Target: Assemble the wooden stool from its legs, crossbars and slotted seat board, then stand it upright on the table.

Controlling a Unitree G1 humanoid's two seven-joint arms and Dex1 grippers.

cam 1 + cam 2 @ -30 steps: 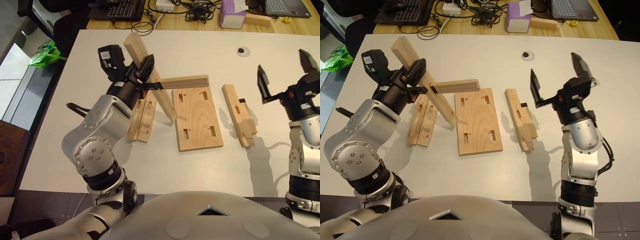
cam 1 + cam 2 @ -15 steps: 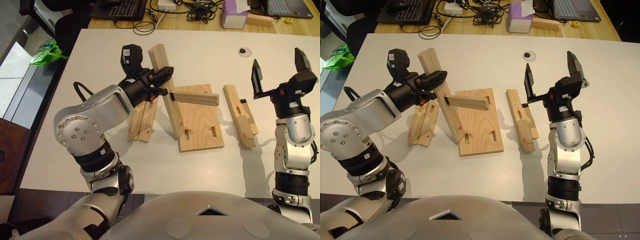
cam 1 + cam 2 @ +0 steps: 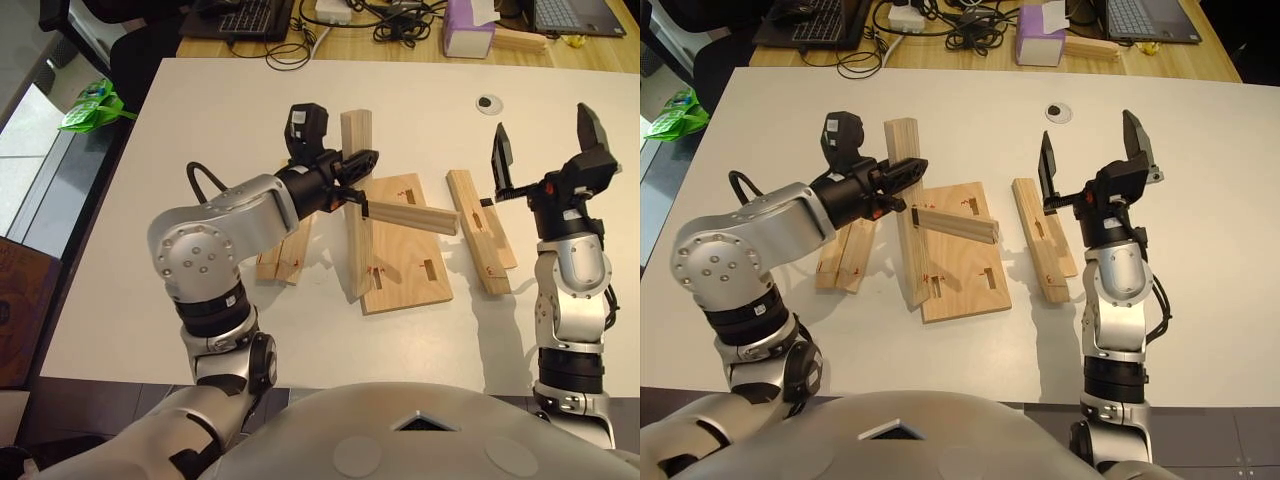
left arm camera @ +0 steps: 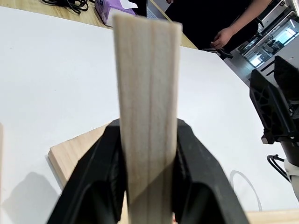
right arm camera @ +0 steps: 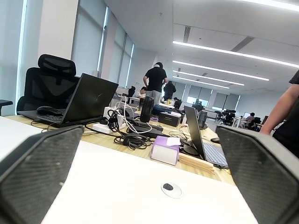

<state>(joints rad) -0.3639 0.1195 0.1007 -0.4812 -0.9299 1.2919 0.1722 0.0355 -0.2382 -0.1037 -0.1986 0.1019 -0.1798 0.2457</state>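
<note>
At the middle of the desk (image 3: pixel 200 120), the left gripper (image 3: pixel 352 182) is clamped on a wooden leg (image 3: pixel 357 250), holding it roughly upright. A crossbar (image 3: pixel 415 215) juts sideways from the leg, out over the slotted seat board (image 3: pixel 410 270), which lies flat. The leg's lower end meets the board's left edge by a slot; whether it has entered is hard to tell. Two more leg pieces (image 3: pixel 285 250) lie flat just left of the board, and another assembly (image 3: pixel 480 240) lies to its right. The right gripper (image 3: pixel 542 135) hangs raised beyond that, jaws wide apart and empty. The step in hand looks like seating this leg in the board. Next, the leg's end likely needs lining up squarely over the slot, then pressing down while the board is kept from sliding.
</note>
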